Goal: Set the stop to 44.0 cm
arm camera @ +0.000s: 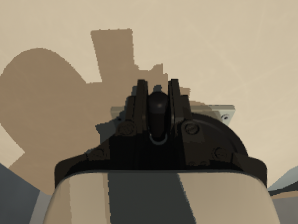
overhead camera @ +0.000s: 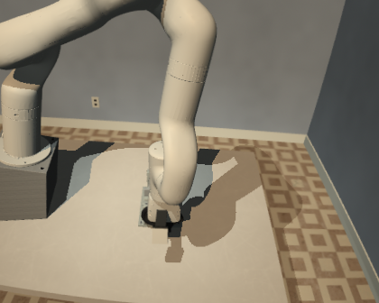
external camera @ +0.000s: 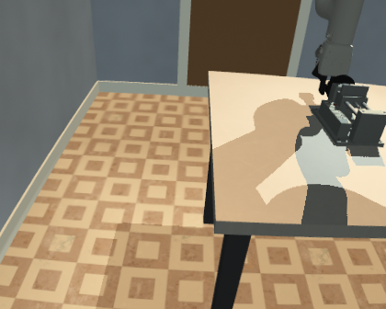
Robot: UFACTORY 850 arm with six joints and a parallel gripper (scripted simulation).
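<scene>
"Where is the task's handwheel?"

"The round black handwheel (overhead camera: 143, 216) (external camera: 343, 80) (arm camera: 226, 135) is at one end of the dark grey metal fixture (overhead camera: 143, 204) (external camera: 369, 127) (arm camera: 228, 112), the end farther from the exterior camera. The fixture sits on the pale, flat-topped table (overhead camera: 100, 257) (external camera: 237, 108) (arm camera: 235, 45)."

"And the pincer?"

"The black two-fingered gripper (overhead camera: 162, 219) (external camera: 323, 88) (arm camera: 158, 92) is at that same end of the fixture, grasping the rounded black handle (arm camera: 158, 111) of the handwheel. In the wrist view the handle stands between its two fingers, so it has not let go."

"Does the stop sit at 44.0 cm?"

"That cannot be told; no number on the fixture is legible. The exterior view shows slim bright rods (external camera: 352, 108) running between the fixture's upright blocks, but which part is the stop is unclear."

"How does the arm stand?"

"The thick, cream-coloured jointed arm (overhead camera: 181, 96) (external camera: 342, 32) reaches down over the fixture, hiding much of it from the top camera. Its box-shaped grey pedestal (overhead camera: 16, 194) is well apart from the fixture, to its left in the top view. The arm's broad shadow falls on the table beside the fixture."
</scene>
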